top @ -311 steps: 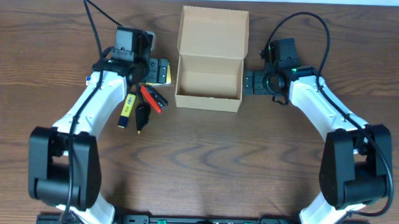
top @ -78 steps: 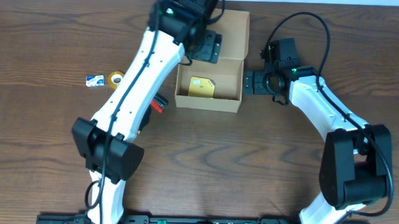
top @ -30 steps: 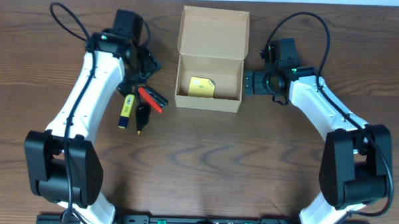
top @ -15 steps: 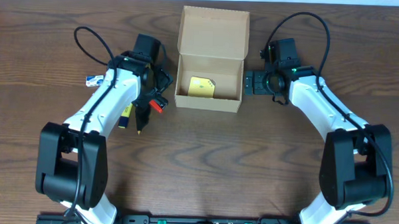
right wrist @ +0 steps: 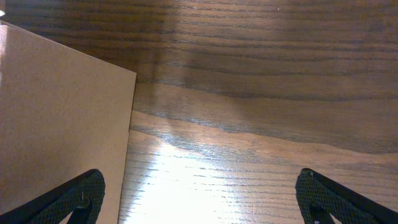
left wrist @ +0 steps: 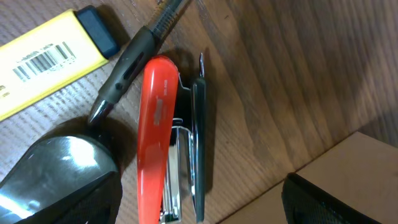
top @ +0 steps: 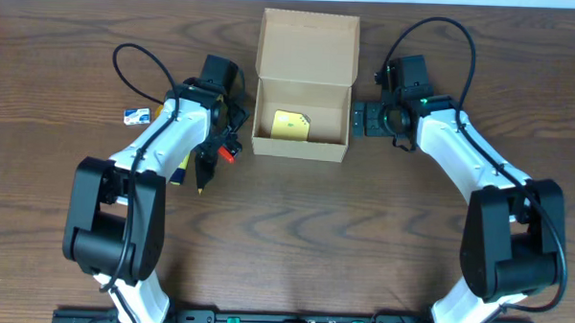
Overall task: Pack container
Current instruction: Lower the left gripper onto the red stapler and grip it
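Note:
The container [top: 305, 85], a tan cardboard box, stands open at mid-table with its flap lid raised at the back. A yellow item [top: 291, 125] lies inside it. My left gripper [top: 223, 137] is open just left of the box, low over a red stapler [top: 225, 152]. In the left wrist view the stapler [left wrist: 158, 143] lies on the wood between the spread fingers [left wrist: 56, 180], untouched. The box's corner [left wrist: 348, 168] is at the lower right. My right gripper [top: 359, 118] is open beside the box's right wall [right wrist: 62, 112], with only wood between its fingers.
A yellow marker [top: 181, 167] and a black pen [top: 202, 174] lie left of the stapler; both show in the left wrist view as marker [left wrist: 43, 59] and pen [left wrist: 134, 59]. A small blue-and-white item [top: 136, 116] sits farther left.
My left arm has swung in from the left and come down over the stapler beside the box. The right arm has not moved.

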Action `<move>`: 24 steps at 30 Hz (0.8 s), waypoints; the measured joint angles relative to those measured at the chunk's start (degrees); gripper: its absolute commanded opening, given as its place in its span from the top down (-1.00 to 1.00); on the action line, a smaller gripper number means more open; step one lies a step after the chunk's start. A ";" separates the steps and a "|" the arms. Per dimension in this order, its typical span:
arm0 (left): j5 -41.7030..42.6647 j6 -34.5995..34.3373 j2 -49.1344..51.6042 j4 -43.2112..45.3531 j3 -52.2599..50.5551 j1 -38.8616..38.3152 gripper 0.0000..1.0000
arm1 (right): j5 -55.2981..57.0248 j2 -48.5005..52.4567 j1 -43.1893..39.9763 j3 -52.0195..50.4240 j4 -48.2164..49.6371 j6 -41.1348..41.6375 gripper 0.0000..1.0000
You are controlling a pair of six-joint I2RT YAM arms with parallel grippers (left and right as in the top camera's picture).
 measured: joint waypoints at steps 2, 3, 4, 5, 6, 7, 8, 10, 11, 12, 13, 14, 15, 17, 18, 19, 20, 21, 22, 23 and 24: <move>0.00 0.00 0.31 0.07 0.00 0.00 -0.67 | 0.00 0.00 0.02 0.00 0.00 0.00 -0.99; 0.00 -0.02 0.44 0.09 0.00 0.00 -0.67 | 0.00 0.00 0.00 0.00 0.00 0.00 -0.99; 0.00 -0.02 0.74 0.17 0.00 0.00 -0.66 | 0.00 0.00 0.00 0.00 0.00 0.00 -0.99; 0.02 -0.04 1.05 0.35 0.00 0.00 -0.66 | 0.00 0.00 0.02 0.00 0.00 0.00 -0.99; 0.04 -0.07 1.42 0.59 0.00 0.00 -0.66 | 0.00 0.00 0.00 0.00 0.00 0.00 -0.98; 0.13 -0.11 1.79 0.87 0.00 0.00 -0.66 | 0.00 0.00 0.00 0.00 0.00 0.00 -0.99; 0.22 -0.15 2.10 1.03 0.00 0.00 -0.66 | 0.00 0.00 0.00 0.00 0.00 0.00 -0.98; 0.57 -0.17 2.58 1.27 -0.02 0.00 -0.66 | 0.00 0.00 0.00 0.00 0.00 0.00 -0.98; 0.72 -0.17 2.69 1.29 -0.02 0.00 -0.65 | 0.00 0.00 0.02 0.00 0.00 0.00 -0.99; 0.90 -0.20 2.75 1.31 -0.02 0.00 -0.64 | 0.00 0.00 0.00 0.00 0.00 0.00 -0.99; 0.90 -0.17 2.75 1.31 0.00 0.00 -0.60 | 0.00 0.00 0.00 0.00 0.00 0.00 -0.99; 0.92 -0.24 2.75 1.33 -0.02 0.00 -0.58 | 0.00 0.00 0.02 0.00 0.00 0.00 -0.98; 0.92 -0.22 2.75 1.33 -0.02 0.00 -0.57 | 0.00 0.00 0.00 0.00 0.00 0.00 -0.99; 0.94 -0.22 2.75 1.33 0.00 0.00 -0.57 | 0.00 0.00 0.00 0.00 0.00 0.00 -0.99; 0.94 -0.20 2.75 1.31 0.00 0.00 -0.57 | 0.00 0.00 0.00 0.00 0.00 0.00 -0.98; 0.96 -0.20 2.75 1.33 -0.02 0.00 -0.57 | 0.00 0.00 0.00 0.00 0.00 0.00 -0.99; 0.94 -0.22 2.75 1.31 0.00 0.00 -0.57 | 0.00 0.00 0.00 0.00 0.00 0.00 -0.98; 0.92 -0.22 2.75 1.29 -0.02 0.00 -0.57 | 0.00 0.00 0.00 0.00 0.00 0.00 -0.98; 0.87 -0.22 2.75 1.29 -0.02 0.00 -0.57 | 0.00 0.00 0.02 0.00 0.00 0.00 -0.99; 0.87 -0.22 2.75 1.29 -0.02 0.00 -0.57 | 0.00 0.00 0.02 0.00 0.00 0.00 -0.98; 0.87 -0.22 2.75 1.29 -0.02 0.00 -0.57 | 0.00 0.00 0.00 0.00 0.00 0.00 -0.99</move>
